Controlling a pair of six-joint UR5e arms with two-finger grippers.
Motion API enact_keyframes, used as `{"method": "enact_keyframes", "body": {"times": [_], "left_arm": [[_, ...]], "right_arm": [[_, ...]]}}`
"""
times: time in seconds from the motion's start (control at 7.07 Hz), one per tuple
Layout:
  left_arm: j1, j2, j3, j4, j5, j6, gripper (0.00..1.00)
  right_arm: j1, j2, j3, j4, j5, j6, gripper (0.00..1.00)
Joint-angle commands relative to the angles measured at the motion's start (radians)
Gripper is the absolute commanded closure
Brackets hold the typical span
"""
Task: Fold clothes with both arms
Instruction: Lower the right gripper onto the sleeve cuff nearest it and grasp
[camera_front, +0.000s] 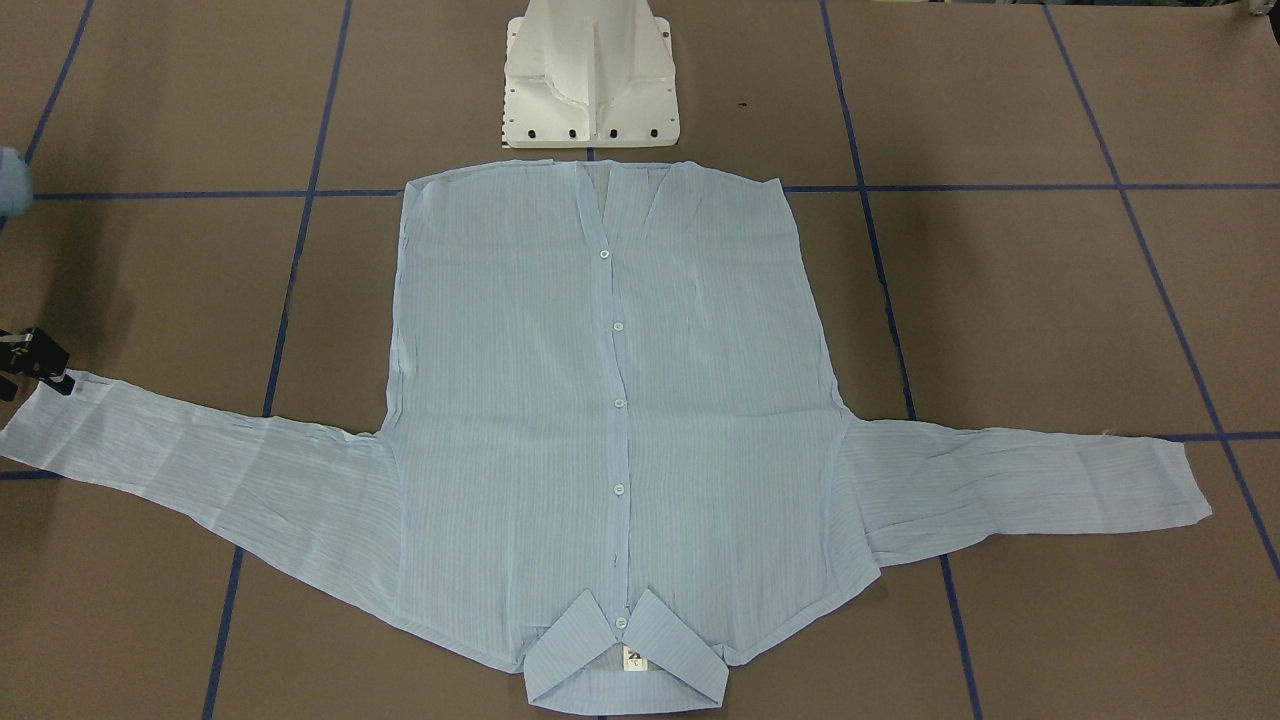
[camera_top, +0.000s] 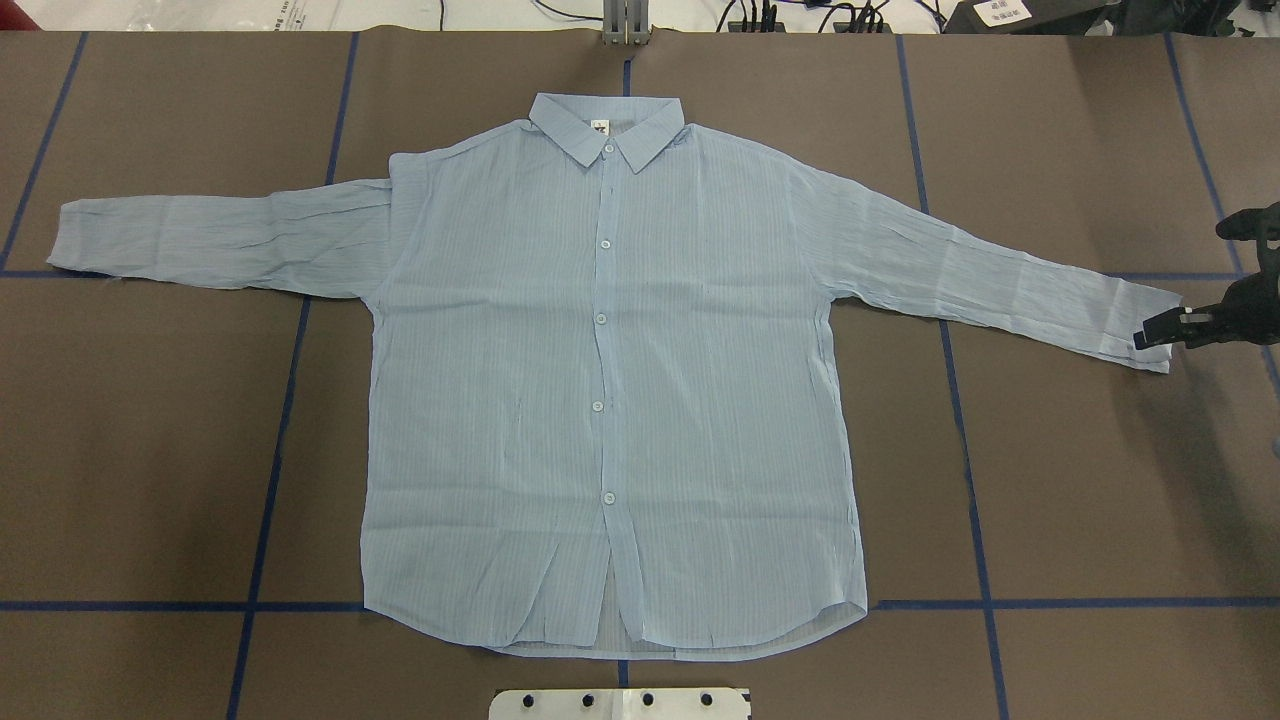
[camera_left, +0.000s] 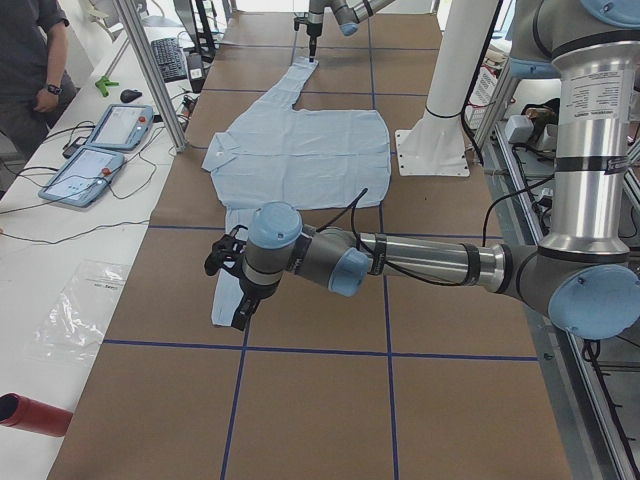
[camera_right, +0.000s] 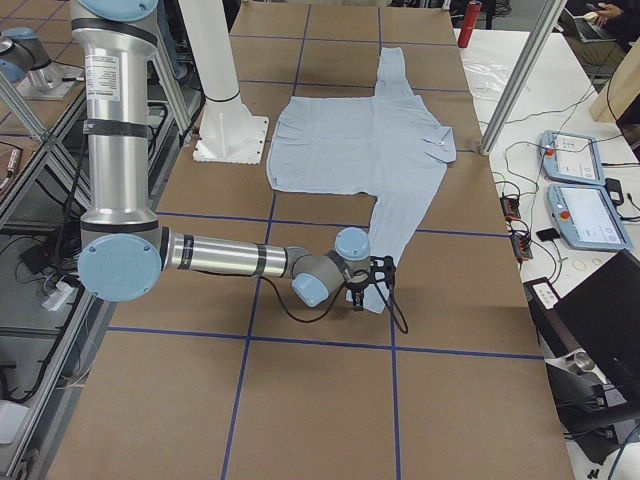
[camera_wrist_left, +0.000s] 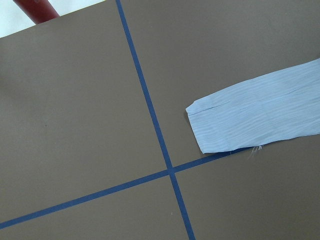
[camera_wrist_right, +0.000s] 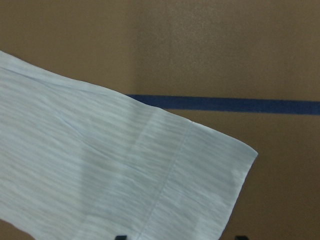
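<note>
The pale-blue striped shirt (camera_top: 610, 380) lies flat and buttoned on the brown table, collar (camera_top: 607, 130) at the far side and both sleeves spread out. My right gripper (camera_top: 1150, 335) is at the right sleeve's cuff (camera_top: 1140, 320), low over the table; it also shows in the front view (camera_front: 40, 365). In the right wrist view its two fingertips (camera_wrist_right: 120, 236) stand apart with the cuff (camera_wrist_right: 200, 190) between them, so it is open. My left gripper (camera_left: 228, 290) shows only in the exterior left view, over the left cuff (camera_wrist_left: 240, 120); it is open.
The white pedestal base (camera_front: 590, 80) stands right next to the shirt's hem. Blue tape lines (camera_top: 280, 440) cross the table. A red cylinder (camera_left: 30, 412) lies beyond the table's left end. Teach pendants (camera_left: 100, 150) and a person (camera_left: 30, 60) are at the operators' side.
</note>
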Motion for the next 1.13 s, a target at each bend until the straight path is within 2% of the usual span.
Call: {"method": "enact_keyframes", "body": {"times": [0.0, 0.14, 0.28, 0.57, 0.85, 0.99], "left_arm": [[0.001, -0.002, 0.001, 0.001, 0.0, -0.002, 0.0], [0.001, -0.005, 0.001, 0.001, 0.0, -0.002, 0.0], [0.001, -0.005, 0.002, 0.001, 0.0, -0.002, 0.0], [0.001, -0.008, 0.002, 0.003, 0.001, -0.002, 0.0], [0.001, -0.01, 0.007, 0.003, 0.001, -0.002, 0.0], [0.001, -0.01, 0.01, 0.003, 0.003, -0.002, 0.0]], "right_arm": [[-0.002, 0.0, -0.01, -0.007, 0.001, -0.002, 0.27], [-0.005, 0.0, -0.011, -0.01, 0.001, -0.002, 0.27], [-0.008, 0.0, -0.018, -0.009, -0.001, 0.0, 0.32], [-0.014, -0.001, -0.019, -0.01, 0.001, 0.0, 0.54], [-0.017, 0.0, -0.016, -0.01, 0.013, -0.002, 0.8], [-0.018, 0.008, -0.01, -0.01, 0.036, 0.0, 0.87]]}}
